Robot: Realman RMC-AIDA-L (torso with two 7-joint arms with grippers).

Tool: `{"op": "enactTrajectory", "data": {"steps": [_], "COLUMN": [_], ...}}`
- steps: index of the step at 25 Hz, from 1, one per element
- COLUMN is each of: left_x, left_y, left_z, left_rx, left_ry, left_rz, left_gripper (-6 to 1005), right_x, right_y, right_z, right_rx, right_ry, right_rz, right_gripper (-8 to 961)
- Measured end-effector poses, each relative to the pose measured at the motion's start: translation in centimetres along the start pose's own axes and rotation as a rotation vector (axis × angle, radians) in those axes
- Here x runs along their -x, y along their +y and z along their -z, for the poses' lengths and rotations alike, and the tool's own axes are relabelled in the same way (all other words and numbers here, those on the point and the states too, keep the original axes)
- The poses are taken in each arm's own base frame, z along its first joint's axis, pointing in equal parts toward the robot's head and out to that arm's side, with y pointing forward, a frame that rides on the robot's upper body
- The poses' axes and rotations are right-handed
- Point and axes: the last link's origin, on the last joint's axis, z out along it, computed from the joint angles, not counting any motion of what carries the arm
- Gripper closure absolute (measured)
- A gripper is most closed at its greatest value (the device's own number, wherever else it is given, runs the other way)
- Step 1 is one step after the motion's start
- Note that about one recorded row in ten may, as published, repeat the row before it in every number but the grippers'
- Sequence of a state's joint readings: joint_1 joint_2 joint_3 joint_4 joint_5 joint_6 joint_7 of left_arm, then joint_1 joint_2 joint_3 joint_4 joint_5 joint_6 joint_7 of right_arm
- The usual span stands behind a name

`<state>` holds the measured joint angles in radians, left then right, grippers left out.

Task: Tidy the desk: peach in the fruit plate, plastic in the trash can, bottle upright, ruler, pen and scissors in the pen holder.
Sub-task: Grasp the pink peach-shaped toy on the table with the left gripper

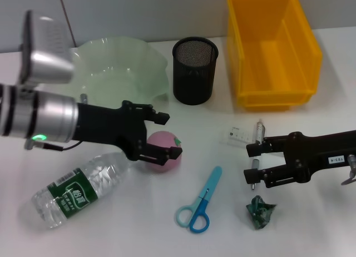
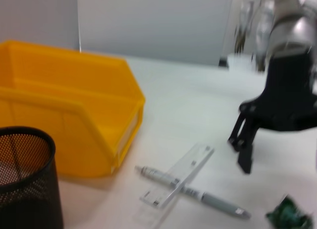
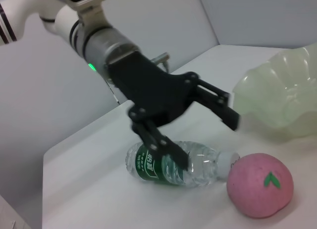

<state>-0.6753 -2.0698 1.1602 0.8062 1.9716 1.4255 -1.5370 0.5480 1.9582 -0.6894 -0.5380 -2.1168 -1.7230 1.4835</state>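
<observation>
Peach lower centre: my left gripper, jaws open, hovers over it; next, descend and close. Right gripper open, idle.

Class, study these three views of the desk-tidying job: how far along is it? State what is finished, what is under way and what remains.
Nothing looks finished. The fruit plate, pen holder and yellow bin hold nothing visible.

Under way: the left gripper is open above the peach; the right gripper is open over the pen and ruler.

Left: the bottle lies on its side, and the scissors and crumpled plastic lie on the desk.
</observation>
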Motion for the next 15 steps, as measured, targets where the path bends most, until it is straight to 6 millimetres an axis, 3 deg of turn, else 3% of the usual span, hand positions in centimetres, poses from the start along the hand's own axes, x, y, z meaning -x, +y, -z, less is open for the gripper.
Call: {"op": "enactTrajectory", "data": {"steps": [8,15], "left_x": [-0.6,0.4], "left_y": [-1.2,-1.5], "left_z": [-2.7,-3.5], "left_rx": [-0.060,-0.099], "left_ry": [-0.185,-0.276], "left_rz": [-0.120,-0.143], "left_gripper": [262,283], "right_x": [-0.1,-0.1], "right_y": [-0.1,-0.1], "right_z": [0.0,0.1], "right_rx": [-0.007,-0.012], "right_ry": [0.001,0.000], "right_rz": [-0.023,-0.033], "right_gripper": [139,139]}}
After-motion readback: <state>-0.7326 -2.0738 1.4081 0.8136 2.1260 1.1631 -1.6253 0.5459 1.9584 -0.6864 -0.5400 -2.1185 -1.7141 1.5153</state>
